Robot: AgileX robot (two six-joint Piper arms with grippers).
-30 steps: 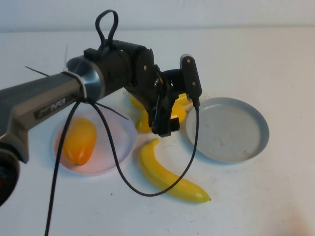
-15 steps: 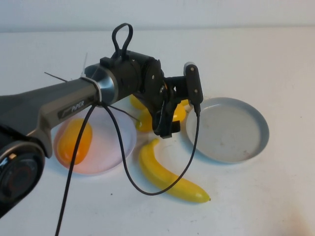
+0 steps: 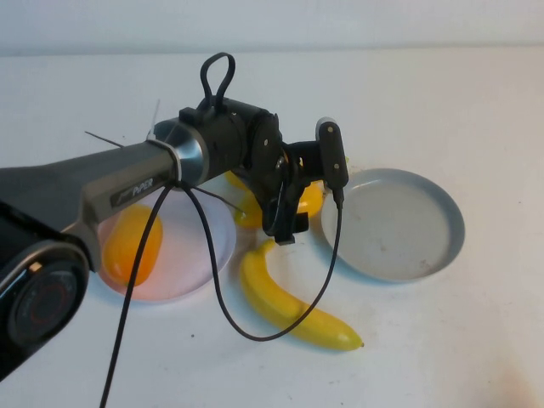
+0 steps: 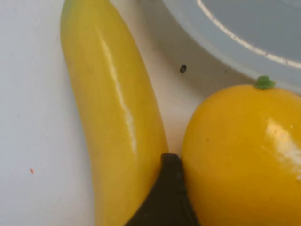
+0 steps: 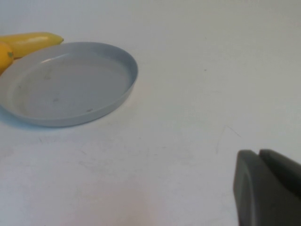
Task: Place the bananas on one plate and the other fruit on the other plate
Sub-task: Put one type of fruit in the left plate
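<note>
Since a second ago the left gripper has dropped lower over the mango beside a banana, jaws apart, one finger wedged between them to single out the mango; right gripper parked, shut, near the grey plate; pink plate waits.

The left arm reaches in from the robot's left, across the pink plate, its wrist angled down. The left gripper hangs just beyond that plate's far right rim, one dark finger wedged low between two fruits. The right gripper sits well apart, fingers pressed together.
</note>
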